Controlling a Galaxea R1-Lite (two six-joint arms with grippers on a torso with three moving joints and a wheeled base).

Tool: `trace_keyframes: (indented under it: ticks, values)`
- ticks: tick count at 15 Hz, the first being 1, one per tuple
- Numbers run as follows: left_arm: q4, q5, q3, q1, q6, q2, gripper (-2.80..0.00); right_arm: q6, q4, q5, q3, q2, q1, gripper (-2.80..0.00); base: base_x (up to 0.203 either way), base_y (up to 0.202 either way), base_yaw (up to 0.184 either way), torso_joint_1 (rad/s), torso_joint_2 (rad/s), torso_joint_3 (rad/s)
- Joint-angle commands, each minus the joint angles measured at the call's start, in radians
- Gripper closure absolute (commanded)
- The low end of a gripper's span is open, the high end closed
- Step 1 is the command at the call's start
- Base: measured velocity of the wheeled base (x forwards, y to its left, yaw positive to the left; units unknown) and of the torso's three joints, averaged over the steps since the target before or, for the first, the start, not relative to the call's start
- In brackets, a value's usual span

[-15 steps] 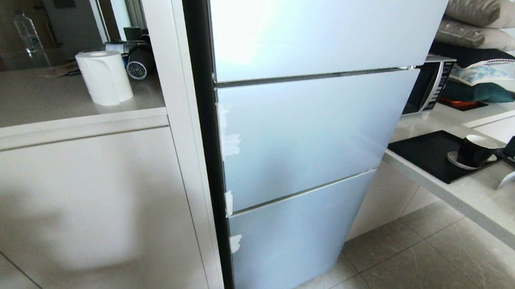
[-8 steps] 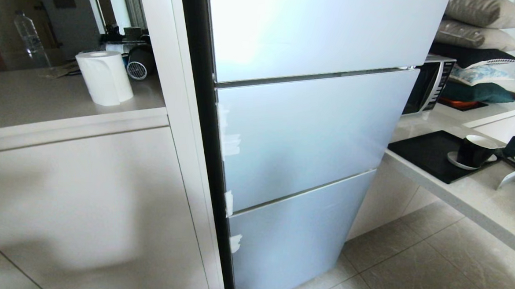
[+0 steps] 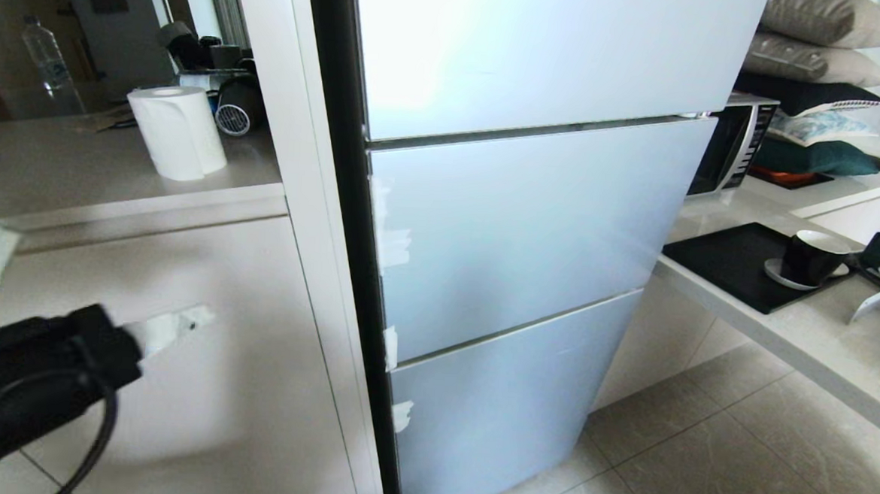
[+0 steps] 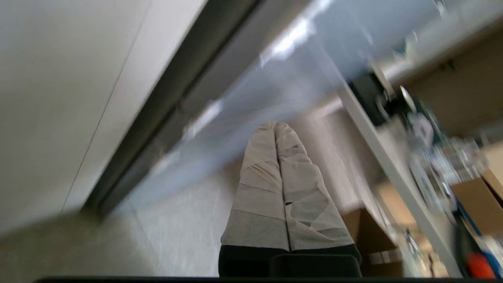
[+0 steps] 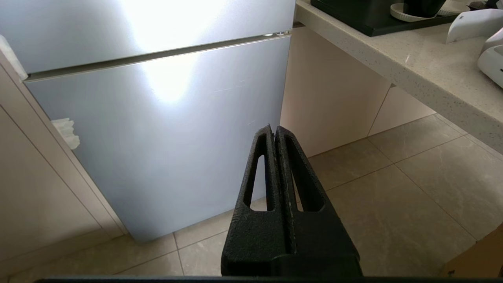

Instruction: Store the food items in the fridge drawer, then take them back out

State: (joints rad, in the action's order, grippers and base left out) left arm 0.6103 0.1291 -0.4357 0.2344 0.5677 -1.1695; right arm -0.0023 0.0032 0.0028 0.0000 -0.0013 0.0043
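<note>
Pale blue-grey glossy door panels (image 3: 516,228) are filling the middle of the head view, all three lying flush and shut, so the fridge drawer and any food item are sitting out of sight; neither is showing anywhere. At the lower left the left arm (image 3: 26,376) is entering, black with a cable, its white-wrapped left gripper (image 3: 176,323) pointing toward the fridge while hanging in front of the cream cabinet (image 3: 141,352), well apart from the doors. On the counter (image 3: 75,175) above, a paper roll (image 3: 179,132) is standing; to the right a black cup (image 3: 812,257) is sitting on a dark tray (image 3: 725,266). In the left wrist view the taped fingers (image 4: 259,184) are lying pressed together, holding nothing, and aiming at the dark seam (image 4: 165,102) between cabinet and fridge. In the right wrist view the right gripper (image 5: 274,131) is likewise pinched closed and empty, hanging low before the bottom door panel (image 5: 165,133) above the tiled floor (image 5: 393,204). Judging by this, the task is only beginning: the step in hand is reaching to open the fridge. The next move is probably calling for the left gripper to reach a door's edge and pull it outward before any drawer can be reached.
</note>
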Motion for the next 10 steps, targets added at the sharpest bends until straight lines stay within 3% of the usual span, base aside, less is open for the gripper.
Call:
trace_keyframes:
  ticks: [1,2,6,10]
  values:
    - [0.302,-0.283,-0.049,0.186,0.014,-0.338,0.00,-0.001,0.000,0.000,0.000,0.001,0.000,0.00,0.000,0.000,0.000,0.000,0.00,0.000]
    - [0.361,-0.375,-0.107,0.230,0.018,-0.381,0.00,-0.001,0.000,0.000,0.000,0.001,0.000,0.00,0.000,0.000,0.000,0.000,0.00,0.000]
    - [0.415,-0.507,-0.253,0.268,0.021,-0.431,0.00,-0.001,0.000,0.000,0.000,0.001,0.000,0.00,0.000,0.000,0.000,0.000,0.00,0.000]
    - [0.417,-0.521,-0.291,0.291,0.019,-0.468,0.00,-0.001,0.000,0.000,0.000,0.001,0.000,0.00,0.000,0.000,0.000,0.000,0.00,0.000]
